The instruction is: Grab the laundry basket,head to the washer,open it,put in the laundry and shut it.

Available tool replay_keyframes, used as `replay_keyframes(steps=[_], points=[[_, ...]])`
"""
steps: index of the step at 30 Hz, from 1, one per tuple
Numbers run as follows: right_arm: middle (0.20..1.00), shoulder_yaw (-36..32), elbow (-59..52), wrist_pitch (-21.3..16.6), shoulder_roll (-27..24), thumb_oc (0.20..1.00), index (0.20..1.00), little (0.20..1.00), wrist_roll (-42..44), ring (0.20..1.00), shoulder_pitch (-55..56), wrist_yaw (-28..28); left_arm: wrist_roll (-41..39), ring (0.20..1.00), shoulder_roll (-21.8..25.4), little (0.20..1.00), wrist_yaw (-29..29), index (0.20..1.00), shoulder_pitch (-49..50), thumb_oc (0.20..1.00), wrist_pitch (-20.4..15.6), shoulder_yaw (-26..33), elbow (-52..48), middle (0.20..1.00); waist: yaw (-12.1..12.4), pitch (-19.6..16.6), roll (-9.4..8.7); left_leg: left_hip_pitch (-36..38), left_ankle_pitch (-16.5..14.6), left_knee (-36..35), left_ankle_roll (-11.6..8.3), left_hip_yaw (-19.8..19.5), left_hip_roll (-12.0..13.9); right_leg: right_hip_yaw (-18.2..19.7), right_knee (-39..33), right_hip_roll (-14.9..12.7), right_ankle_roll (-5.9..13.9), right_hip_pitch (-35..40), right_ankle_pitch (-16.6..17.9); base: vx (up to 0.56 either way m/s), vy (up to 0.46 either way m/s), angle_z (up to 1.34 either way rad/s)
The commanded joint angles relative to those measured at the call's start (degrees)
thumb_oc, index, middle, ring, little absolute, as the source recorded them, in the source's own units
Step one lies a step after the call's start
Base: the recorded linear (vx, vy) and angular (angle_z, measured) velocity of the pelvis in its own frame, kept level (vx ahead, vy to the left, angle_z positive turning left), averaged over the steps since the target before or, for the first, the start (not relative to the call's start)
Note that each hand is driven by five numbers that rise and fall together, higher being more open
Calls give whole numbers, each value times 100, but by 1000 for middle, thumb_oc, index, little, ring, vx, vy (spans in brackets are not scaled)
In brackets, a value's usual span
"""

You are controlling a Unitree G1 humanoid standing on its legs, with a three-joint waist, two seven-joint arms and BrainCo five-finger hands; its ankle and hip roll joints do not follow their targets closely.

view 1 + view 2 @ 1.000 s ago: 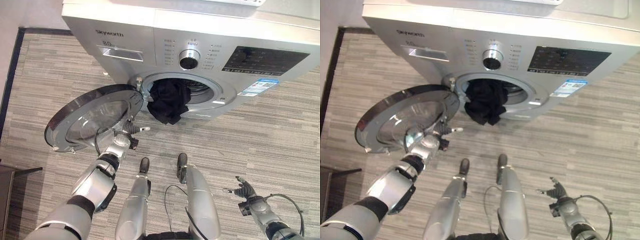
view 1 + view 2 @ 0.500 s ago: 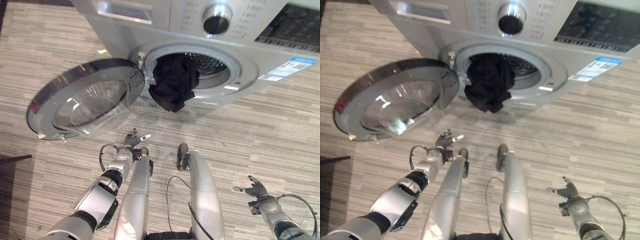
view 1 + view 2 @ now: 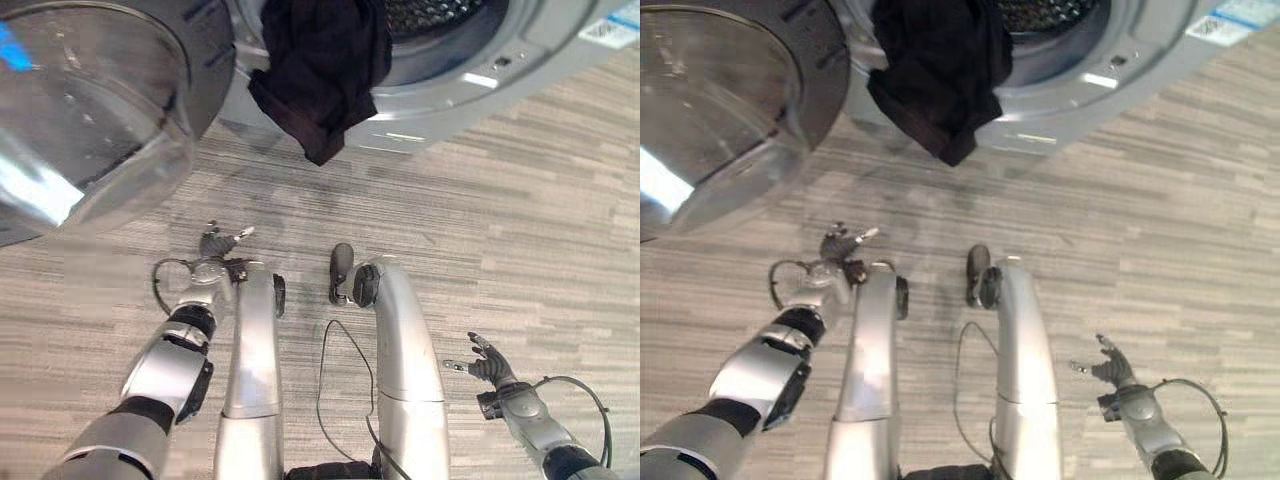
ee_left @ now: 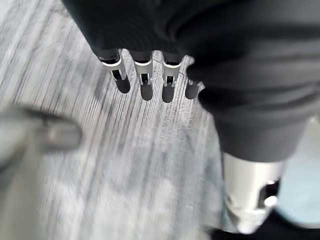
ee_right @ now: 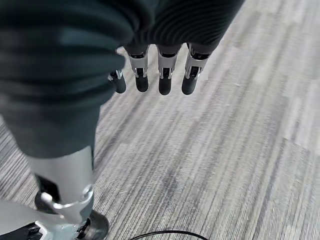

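Both hands hang low over the striped grey floor [image 3: 540, 230], holding nothing; the right hand [image 3: 487, 368] sits nearest, at the lower right, its fingers [image 5: 163, 75] straight and spread above bare floor in its wrist view; the left hand [image 3: 214, 243] is a little further out on the left, fingers [image 4: 145, 82] likewise relaxed and apart from any object, though that wrist view is smeared and the grey shape at its edge cannot be made out.

Beyond the hands stands the washer [image 3: 450, 70], cut off at the top so that just the lower rim of its round opening shows; its door [image 3: 95, 110] is swung wide to the left, the glass bowl catching bright reflections and part of it running out past the edge; a dark garment [image 3: 320, 65] drapes over the lip of the opening, half inside the drum and half hanging down the front panel towards the floor; how much more laundry lies deeper in the drum is hidden, possibly none; a corner of a label [image 3: 612, 32] shows at the upper right.
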Motion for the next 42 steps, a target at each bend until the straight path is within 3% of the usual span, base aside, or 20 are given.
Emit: replay_keyframes(steps=[1,7,11,14,18,26,32,33,34,35,36,42], points=[[1000,-133,-528,-98,-244,1000,1000,1000,-41,1000,1294,39,458,1000,-68,1000,31,1000,40,1000,-43,-311,-44,1000,31,-71,-124,871,-382,56,655,298,36,-294,-700,265,-46,839,-195,73,16,-29],[1000,-445,-812,-177,-160,1000,1000,1000,-199,1000,1891,80,931,1000,507,1000,115,1000,-1251,1000,-47,-904,62,1000,-137,-71,-129,417,-508,472,723,350,101,-248,-465,326,-39,353,-157,61,12,-15],[1000,-661,-935,-248,-104,1000,1000,1000,-104,1000,2255,129,910,1000,820,1000,205,1000,-1598,1000,-140,-962,-16,1000,-183,-71,-152,182,-536,620,772,417,177,-212,-424,394,4,40,-15,57,5,-16],[1000,-901,-412,-322,-525,1000,1000,1000,280,1000,2536,510,894,1000,590,1000,357,1000,-1773,1000,-268,-894,-123,1000,-97,-71,-121,37,-544,671,810,457,191,-189,-414,475,28,-116,63,28,-8,-20],[1000,-1012,-261,-367,-511,1000,1000,1000,498,1000,2616,393,802,1000,221,1000,322,1000,-2005,1000,-359,-986,-262,1000,-136,-71,-66,-34,-497,679,808,478,128,-113,-410,476,-1,-200,100,15,-19,-2],[1000,-952,-120,-370,-431,1000,1000,1000,522,1000,2512,256,546,1000,-45,1000,162,1000,-2031,1000,-559,-1125,-634,1000,-146,-71,72,24,-414,554,803,607,128,-12,-512,449,-68,-195,170,-5,-17,2],[1000,-1027,38,-308,-317,1000,1000,1000,683,1000,2490,241,-341,1000,-405,1000,-432,1000,-1539,1000,-742,-1153,-1064,1000,-95,-71,230,313,-235,164,775,688,108,71,-822,438,-141,52,279,-29,-43,4],[1000,-1025,41,-309,-316,1000,1000,1000,684,1000,2492,242,-343,950,-405,950,-431,950,-1533,950,-742,-1154,-1068,950,-94,-71,227,323,-231,154,775,689,109,72,-832,439,-141,61,283,-31,-44,0],[1000,-1035,75,-291,-312,1000,1000,1000,695,1000,2510,245,-535,570,-391,570,-644,570,-1371,570,-738,-1226,-1161,570,-55,-71,258,398,-199,71,771,700,105,95,-924,454,-140,144,316,-32,-48,2],[1000,-1042,94,-283,-306,1000,1000,1000,677,1000,2523,253,-551,275,-359,275,-732,275,-1293,275,-739,-1271,-1209,275,-32,-71,277,428,-166,15,767,705,104,103,-970,446,-144,186,332,-31,-48,4],[1000,-1041,94,-283,-305,1000,1000,1000,676,1000,2524,253,-552,200,-358,200,-733,200,-1289,200,-739,-1272,-1211,200,-32,-71,275,435,-163,9,766,706,103,104,-976,446,-144,192,334,-29,-31,0],[1000,-1101,320,-278,-278,1000,1000,1000,607,1000,2363,179,-856,200,-568,200,-986,200,-847,200,-789,-1401,-1550,200,116,-71,423,684,-19,-330,749,770,102,187,-1200,444,-129,412,413,-28,-27,2]])
